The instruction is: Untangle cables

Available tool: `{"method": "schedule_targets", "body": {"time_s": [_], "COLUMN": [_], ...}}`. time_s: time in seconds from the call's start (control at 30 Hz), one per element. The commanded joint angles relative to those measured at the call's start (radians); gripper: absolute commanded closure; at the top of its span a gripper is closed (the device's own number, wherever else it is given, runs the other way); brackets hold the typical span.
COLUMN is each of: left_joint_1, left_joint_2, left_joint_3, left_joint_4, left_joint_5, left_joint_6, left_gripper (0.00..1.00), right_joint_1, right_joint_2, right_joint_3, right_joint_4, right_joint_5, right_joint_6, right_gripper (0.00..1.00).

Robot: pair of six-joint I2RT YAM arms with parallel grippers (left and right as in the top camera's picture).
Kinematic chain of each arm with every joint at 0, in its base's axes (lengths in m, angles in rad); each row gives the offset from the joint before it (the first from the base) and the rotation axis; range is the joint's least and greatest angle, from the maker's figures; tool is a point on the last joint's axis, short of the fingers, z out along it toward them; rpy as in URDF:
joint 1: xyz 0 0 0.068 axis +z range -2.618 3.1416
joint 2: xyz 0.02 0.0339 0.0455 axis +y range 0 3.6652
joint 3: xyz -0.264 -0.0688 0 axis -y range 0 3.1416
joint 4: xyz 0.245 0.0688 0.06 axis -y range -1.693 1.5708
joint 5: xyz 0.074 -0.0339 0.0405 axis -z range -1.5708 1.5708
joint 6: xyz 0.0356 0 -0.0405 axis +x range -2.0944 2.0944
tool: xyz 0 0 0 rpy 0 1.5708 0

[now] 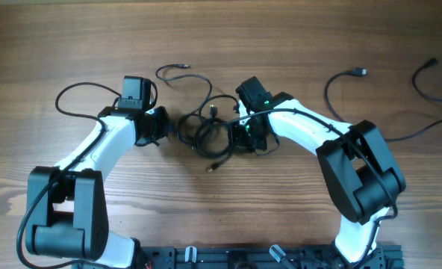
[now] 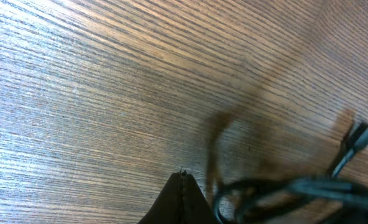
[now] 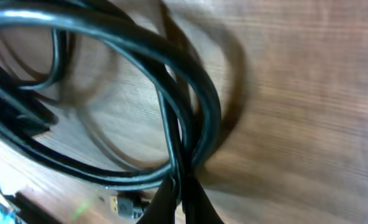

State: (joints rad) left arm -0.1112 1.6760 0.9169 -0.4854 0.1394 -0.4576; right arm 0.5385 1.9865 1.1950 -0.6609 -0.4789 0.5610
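While they lie knotted, cables thin, black, looping, plug-tipped.

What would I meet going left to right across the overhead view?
In order: left pincer → knotted cable bundle → right pincer → loose cable with plug → cable at the right edge.

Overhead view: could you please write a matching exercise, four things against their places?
Things:
1 cable bundle
2 left tool
3 right tool
4 loose cable

Places:
A at the bundle's right edge
B lying alone, right of both tools
C between both tools
D at the bundle's left edge

Pairs: 1-C, 2-D, 3-A, 4-B
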Motion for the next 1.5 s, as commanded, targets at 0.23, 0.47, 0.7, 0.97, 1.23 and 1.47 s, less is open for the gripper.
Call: {"method": "schedule_targets", "body": {"time_s": [0.23, 0.47, 0.7, 0.97, 1.23, 1.47], "left_joint_1": [-0.005, -0.005, -0.005, -0.05, -0.175, -0.185], "left_joint_2": [0.008, 0.008, 0.008, 0.008, 0.009, 0.01], "left_joint_3": [-0.01, -0.01, -0.01, -0.01, -0.01, -0.01], "left_joint_4": [-0.001, -0.006, -0.023, -0.019, -0.02, -0.011], "left_joint_5": [0.122, 0.251, 0.249, 0.186, -0.067, -0.115], "left_joint_6": [0.001, 0.001, 0.0, 0.0, -0.079, -0.135], "left_gripper": [0.92, 0.78, 0.7, 0.67, 0.76, 0.81], "right_joint_1": [0.027, 0.027, 0.027, 0.027, 0.027, 0.027], "right_joint_2": [0.04, 0.04, 0.04, 0.04, 0.04, 0.04], "right_joint_3": [-0.026, -0.026, -0.026, -0.026, -0.026, -0.026], "right_joint_4": [-0.058, -0.051, -0.024, -0.007, -0.01, -0.009], "right_joint_5": [0.021, 0.021, 0.021, 0.021, 0.021, 0.021], "right_joint_6": [-0.037, -0.037, -0.037, -0.038, -0.041, -0.045], "right_gripper": [0.96, 0.96, 0.96, 0.96, 0.96, 0.96]}}
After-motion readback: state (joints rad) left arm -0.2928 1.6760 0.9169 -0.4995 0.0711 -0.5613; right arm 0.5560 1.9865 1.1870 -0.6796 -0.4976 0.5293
